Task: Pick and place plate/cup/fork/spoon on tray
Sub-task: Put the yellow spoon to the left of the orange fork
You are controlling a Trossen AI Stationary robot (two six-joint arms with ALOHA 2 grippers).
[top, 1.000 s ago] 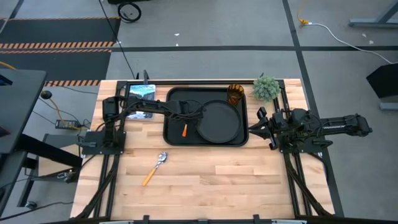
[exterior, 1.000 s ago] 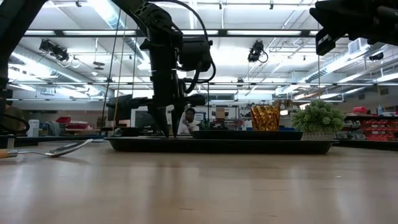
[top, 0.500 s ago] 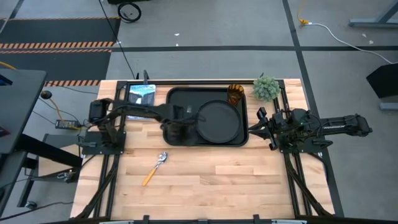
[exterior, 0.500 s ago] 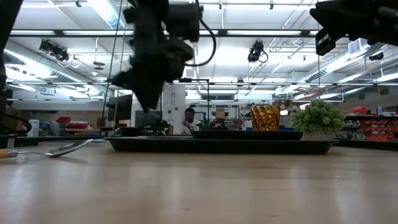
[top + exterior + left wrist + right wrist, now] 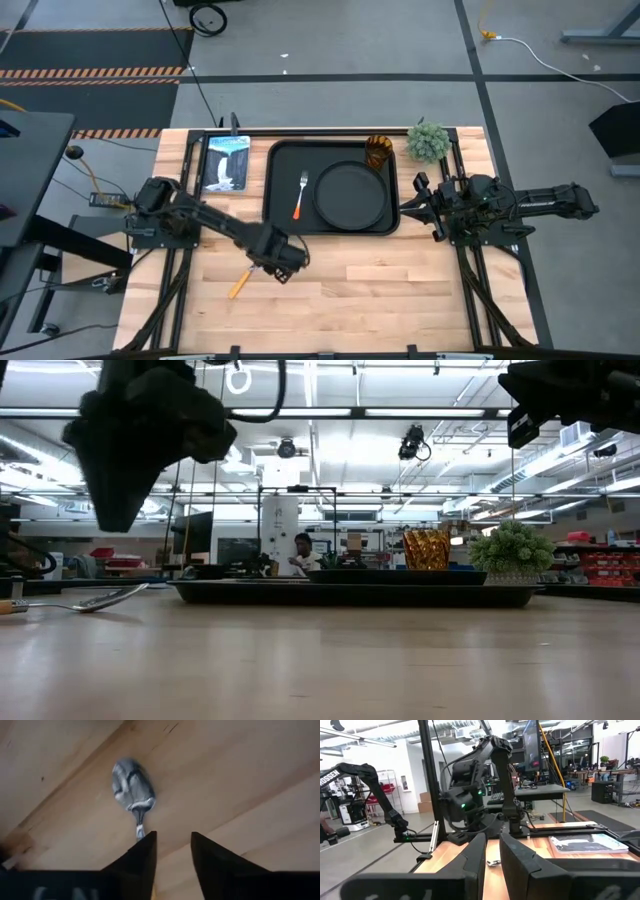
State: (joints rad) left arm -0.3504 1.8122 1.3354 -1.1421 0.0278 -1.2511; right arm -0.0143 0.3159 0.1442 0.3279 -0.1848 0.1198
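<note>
The black tray point(image 5: 278, 165) lies at the table's far middle. The round black plate point(image 5: 350, 195) lies on it, the amber cup point(image 5: 379, 152) stands at its far right corner, and the fork point(image 5: 299, 195) lies left of the plate. The spoon lies flat on the bare wood near the front left; its yellow-orange handle point(image 5: 238, 285) shows in the high view and its silver bowl point(image 5: 132, 785) in the left wrist view. My left gripper point(image 5: 172, 845) hangs open above the spoon, touching nothing. My right gripper point(image 5: 492, 851) waits, open and empty, at the tray's right.
A small green plant point(image 5: 429, 140) stands at the table's far right corner, beside the cup. A picture card or book point(image 5: 225, 160) lies left of the tray. Bare wood spreads across the near half of the table.
My left gripper has gone up from the tray's left part and swung toward the table's near edge, and now stands over the spoon. The fork stays lying on the tray, left of the plate. The spoon has not moved.
</note>
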